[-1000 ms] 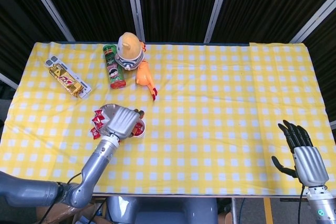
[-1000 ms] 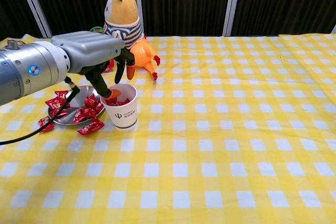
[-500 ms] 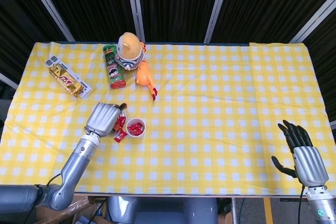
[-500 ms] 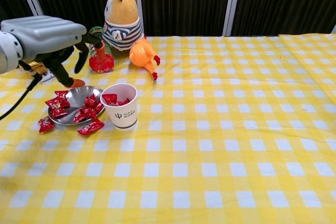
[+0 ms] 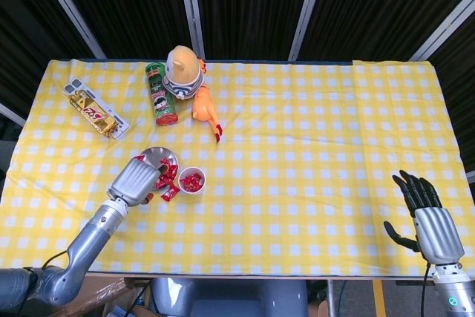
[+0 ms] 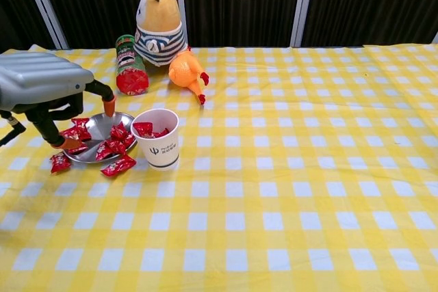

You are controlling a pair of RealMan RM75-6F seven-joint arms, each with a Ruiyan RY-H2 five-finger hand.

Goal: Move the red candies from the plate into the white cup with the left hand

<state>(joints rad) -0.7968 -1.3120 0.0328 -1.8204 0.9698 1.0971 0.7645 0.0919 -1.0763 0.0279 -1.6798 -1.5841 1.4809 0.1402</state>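
One robot hand [image 6: 42, 94] returned from cup [image 6: 158, 146] to plate [image 6: 96, 130].

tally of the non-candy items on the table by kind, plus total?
Plate: 1
White cup: 1
Chip can: 1
Plush doll: 1
Orange toy: 1
Snack bar pack: 1
Total: 6
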